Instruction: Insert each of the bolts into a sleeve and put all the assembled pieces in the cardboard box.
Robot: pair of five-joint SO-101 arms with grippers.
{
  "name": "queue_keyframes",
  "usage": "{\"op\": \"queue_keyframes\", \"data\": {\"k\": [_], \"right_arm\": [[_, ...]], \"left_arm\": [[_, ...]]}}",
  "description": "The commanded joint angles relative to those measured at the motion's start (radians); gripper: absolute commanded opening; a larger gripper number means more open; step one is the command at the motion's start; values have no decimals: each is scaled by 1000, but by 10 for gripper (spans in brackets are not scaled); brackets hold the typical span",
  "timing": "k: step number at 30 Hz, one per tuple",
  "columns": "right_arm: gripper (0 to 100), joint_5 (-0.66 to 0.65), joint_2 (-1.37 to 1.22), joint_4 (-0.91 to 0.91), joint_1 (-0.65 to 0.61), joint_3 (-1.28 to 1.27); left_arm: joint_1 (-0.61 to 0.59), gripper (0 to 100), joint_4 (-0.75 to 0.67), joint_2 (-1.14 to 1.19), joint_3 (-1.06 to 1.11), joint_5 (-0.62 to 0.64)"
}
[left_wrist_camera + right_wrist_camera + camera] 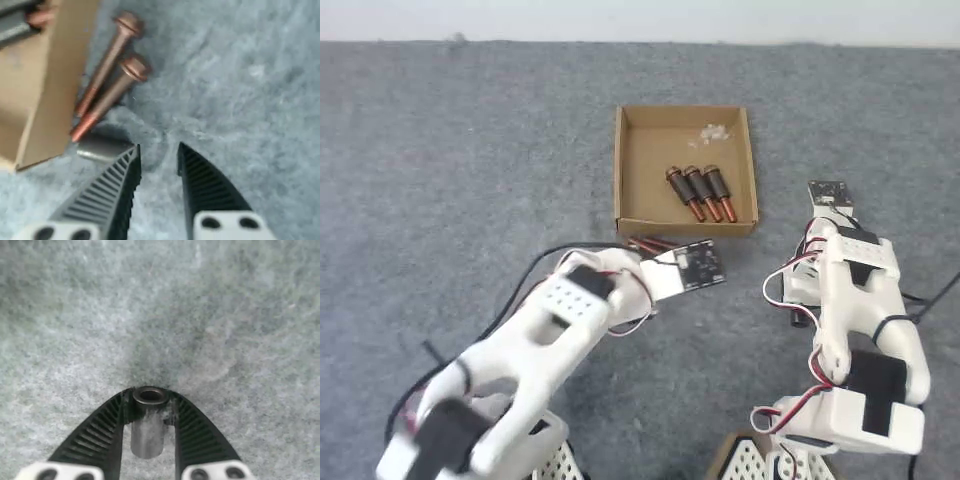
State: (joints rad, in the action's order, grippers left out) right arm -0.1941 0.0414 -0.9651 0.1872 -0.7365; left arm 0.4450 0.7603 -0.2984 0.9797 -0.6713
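**Sleeve gripped, bolts beside the box**

High view: the cardboard box [620,170] is seen mid-tabletop, toward the far edge, with three assembled pieces [698,192] laid inside.

Left wrist view: the left end effector [159,150] is held open near two bolts [107,100] and a loose sleeve [102,147], which lie just beside the box wall.

Right wrist view: the right end effector [150,397] is clamped on a held sleeve [148,435].

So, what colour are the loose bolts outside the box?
Copper-coloured bolts; clearest in the left wrist view.

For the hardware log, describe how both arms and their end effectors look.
The left arm and right arm have white shells with black motor blocks and red, white and black wires. The left end effector and right end effector have black, ribbed, tapering fingers on white mounts with screw holes.
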Motion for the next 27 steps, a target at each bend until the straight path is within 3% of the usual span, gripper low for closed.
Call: {"op": "queue_keyframes", "data": {"k": [1, 8, 27], "right_arm": [[6, -26, 1, 13, 13, 48], [6, -26, 2, 15, 12, 49], [6, -28, 4, 35, -4, 49]], "left_arm": [[23, 126, 12, 140, -166, -48], [23, 126, 97, 330, -381, -135], [11, 126, 144, 531, -622, -206]]}}
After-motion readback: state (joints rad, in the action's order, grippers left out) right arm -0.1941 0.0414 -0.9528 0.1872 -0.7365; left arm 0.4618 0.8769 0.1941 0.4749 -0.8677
